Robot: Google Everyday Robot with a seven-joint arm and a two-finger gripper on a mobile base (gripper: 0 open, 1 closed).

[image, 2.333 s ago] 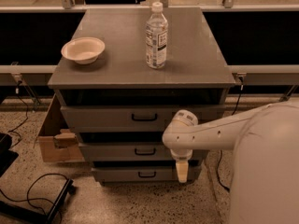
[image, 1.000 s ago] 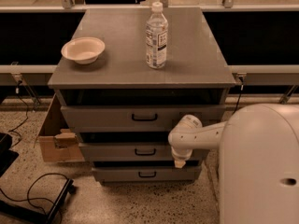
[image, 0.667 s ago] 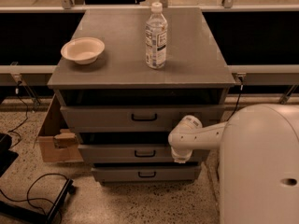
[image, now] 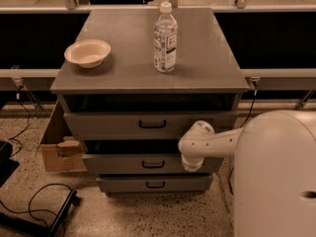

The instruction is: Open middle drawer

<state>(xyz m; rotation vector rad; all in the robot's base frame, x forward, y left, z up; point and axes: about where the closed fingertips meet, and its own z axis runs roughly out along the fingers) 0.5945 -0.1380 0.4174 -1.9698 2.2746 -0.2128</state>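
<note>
Hand [image: 191, 162] is at the end of the white arm [image: 217, 143], which comes in from the robot body on the rt. It hangs low in front of the cabinet, right at the rt part of the middle drawer [image: 118, 164] front. It touches the front. The wrist blocks the view, so I can't tell whether the hand is open or closed. Nothing visibly held.

Middle drawer lies behind the hand and runs off to its left. Its small black handle [image: 153, 164] is just left of the hand at abt the same height, and the hand isn't on it. The taller top drawer [image: 108, 125] is above the hand and the lowest drawer [image: 123, 184] below. The middle front has slid out a little, so partly open already.

Step in hand, as I read it: pulling the middle drawer open.

Next move prob. needs:
- keep the hand where it is on the drawer front
- go on pulling straight out toward the robot
- pull carefully, since a grip off to one side could slip or skew the drawer

Bottle [image: 165, 38] and bowl [image: 88, 52] stand on the surface [image: 123, 73], well above the hand and out of the way. Cardboard box [image: 57, 149] is far left of the hand, beside the cabinet.
</note>
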